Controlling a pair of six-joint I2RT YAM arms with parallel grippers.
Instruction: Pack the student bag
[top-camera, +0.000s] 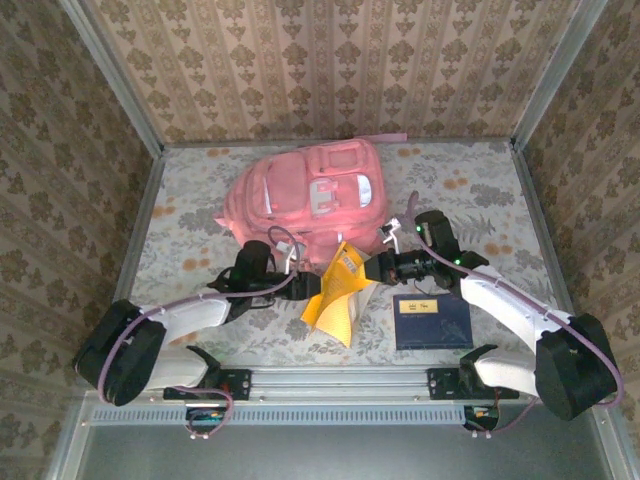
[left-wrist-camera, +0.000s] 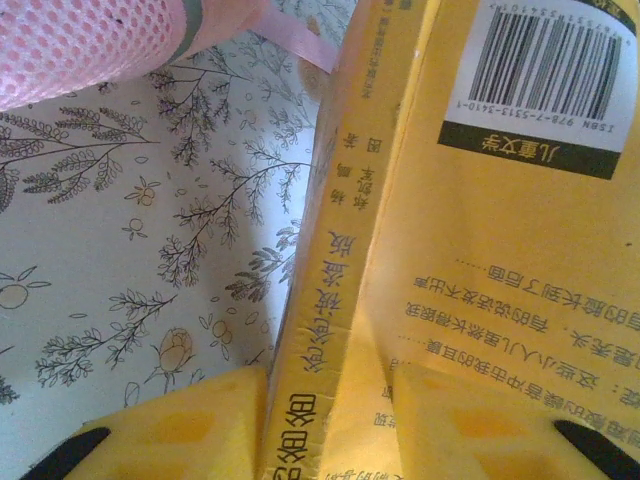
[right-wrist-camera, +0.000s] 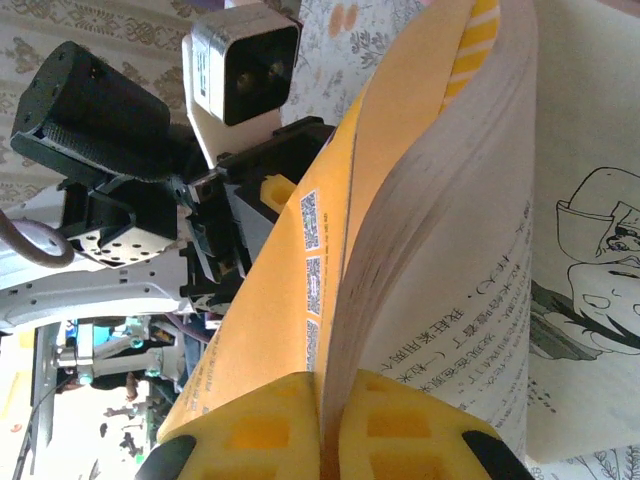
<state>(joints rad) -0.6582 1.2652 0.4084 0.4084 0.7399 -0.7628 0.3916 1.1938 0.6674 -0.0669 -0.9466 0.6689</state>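
The left end effector (top-camera: 303, 286) sets its 2 blocky yellow pads (left-wrist-camera: 180, 430) on either side of the spine of the yellow book (top-camera: 338, 295). Their bases are cut off by the left wrist view's lower edge, and I cannot tell whether they press. Behind, at the middle rear of the leaf-printed bench (top-camera: 190, 210), lies the student bag (top-camera: 305, 195), rounded pink fabric with its front pockets up. Its mesh corner is cropped in the left wrist view. The yellow book, a glossy paperback, sits tilted between the 2 end effectors, its printed pages fanning. The right end effector (top-camera: 378, 268) is clamped on its edge. Rightmost, 1 dark blue book (top-camera: 432, 320) lies flat, its title too small to read.
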